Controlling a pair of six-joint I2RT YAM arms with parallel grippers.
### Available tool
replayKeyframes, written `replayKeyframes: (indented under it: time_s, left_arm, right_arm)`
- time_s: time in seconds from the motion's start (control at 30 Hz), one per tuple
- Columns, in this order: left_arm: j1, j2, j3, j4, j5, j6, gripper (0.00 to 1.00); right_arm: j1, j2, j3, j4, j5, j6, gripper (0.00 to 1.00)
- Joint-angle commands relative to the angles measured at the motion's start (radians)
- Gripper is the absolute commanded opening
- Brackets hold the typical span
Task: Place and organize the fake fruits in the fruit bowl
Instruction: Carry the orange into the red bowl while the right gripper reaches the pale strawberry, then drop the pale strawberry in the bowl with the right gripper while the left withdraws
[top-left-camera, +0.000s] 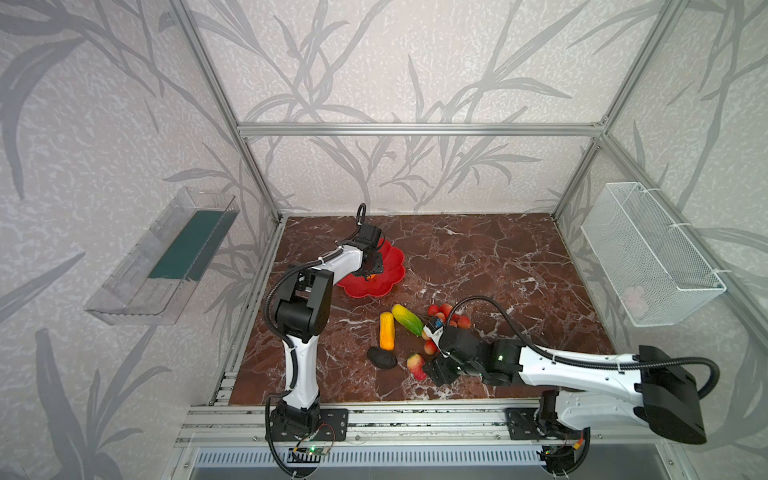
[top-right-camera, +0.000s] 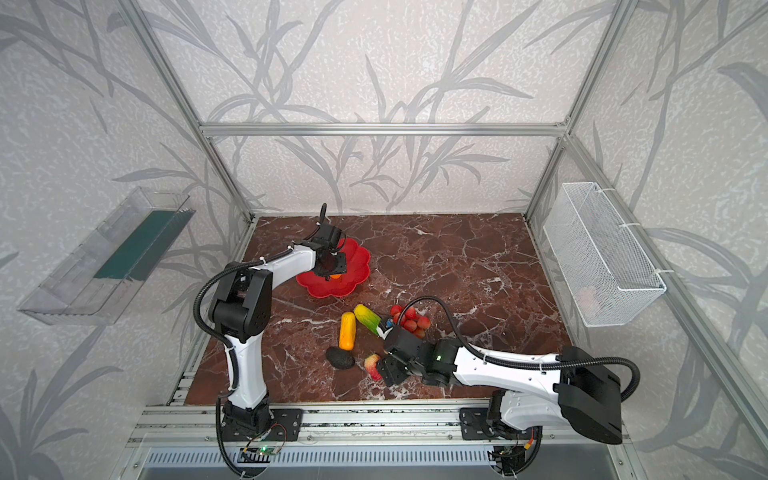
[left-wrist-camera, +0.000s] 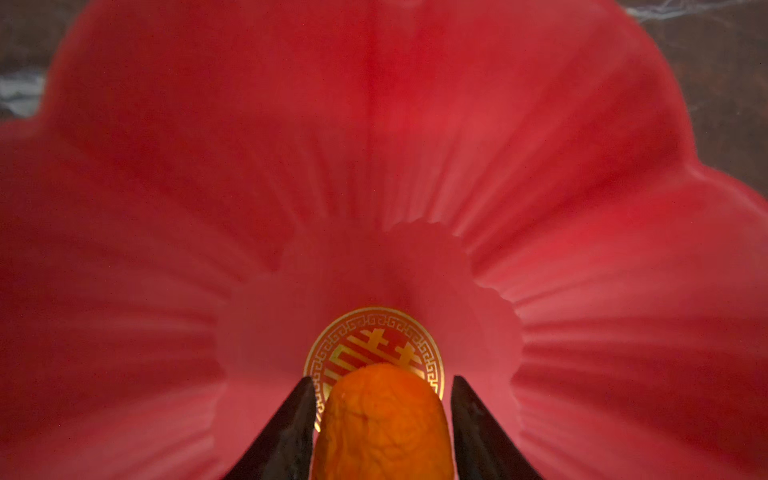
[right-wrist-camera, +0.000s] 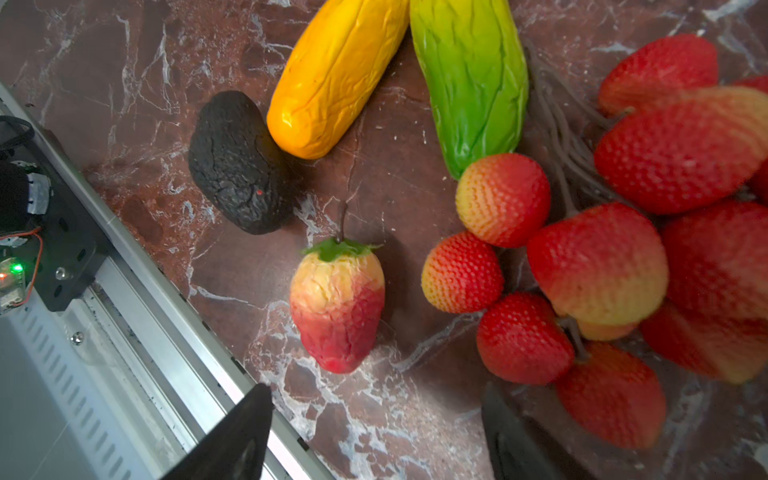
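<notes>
Fruit of six kinds shows in both top views, one piece in the fruit bowl (top-left-camera: 390, 266) (left-wrist-camera: 374, 124) and five on the brown marble table (top-left-camera: 498, 257).

The bowl, a glossy red scalloped flower, sits at the far left. The tiny orange (left-wrist-camera: 382, 424) (top-left-camera: 371, 277), wrinkled and rounded, lies on its floor, covering part of the gold emblem (left-wrist-camera: 374, 332).

The left gripper (left-wrist-camera: 380, 378) reaches down into the bowl with its jaws partly apart on either side of the orange. We see a thin sliver of red between each finger and the fruit near the tips, so it looks let go.

The yellow-orange oblong (top-left-camera: 387, 331) (right-wrist-camera: 336, 75) lies with its long axis running almost straight from far to near. The yellow-green oblong (top-left-camera: 408, 319) (right-wrist-camera: 469, 75) lies aslant, yellow end far and left, green end near and right. Their far ends come close, making a V.

The dark avocado (top-left-camera: 382, 358) (right-wrist-camera: 239, 166), black and crackled, is just beside the near end of the yellow-orange piece. The strawberry-like piece (top-left-camera: 417, 365) (right-wrist-camera: 336, 307) has a green cap and stem at its pale end, and its red tip points towards the front rail.

The bunch of red balls (top-left-camera: 446, 311) (right-wrist-camera: 623, 257) is partly hidden under the right arm.

The right gripper (right-wrist-camera: 374, 388) hangs just beside the strawberry piece, jaws wide and holding nothing.
</notes>
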Motion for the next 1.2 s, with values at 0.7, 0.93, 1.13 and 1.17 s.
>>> replayKeyframes:
  time_s: [0.7,0.93,1.13,1.17]
  left_arm:
    - [0.012,-1.214,-0.686,0.132,-0.115,-0.119,0.83]
    - [0.012,-1.646,-0.932,-0.092,-0.102,-0.294,0.83]
    - [0.012,-1.803,-1.01,-0.196,-0.057,-0.371,0.82]
    - [0.012,-1.816,-1.018,-0.202,-0.045,-0.381,0.81]
  right_arm:
    - [0.043,0.295,0.203,0.071,0.068,-0.055,0.45]
    - [-0.024,0.247,0.35,0.042,0.125,-0.219,0.38]
    - [-0.13,0.416,0.594,0.04,0.07,-0.355,0.38]
    - [-0.171,0.466,0.645,0.036,0.06,-0.367,0.39]
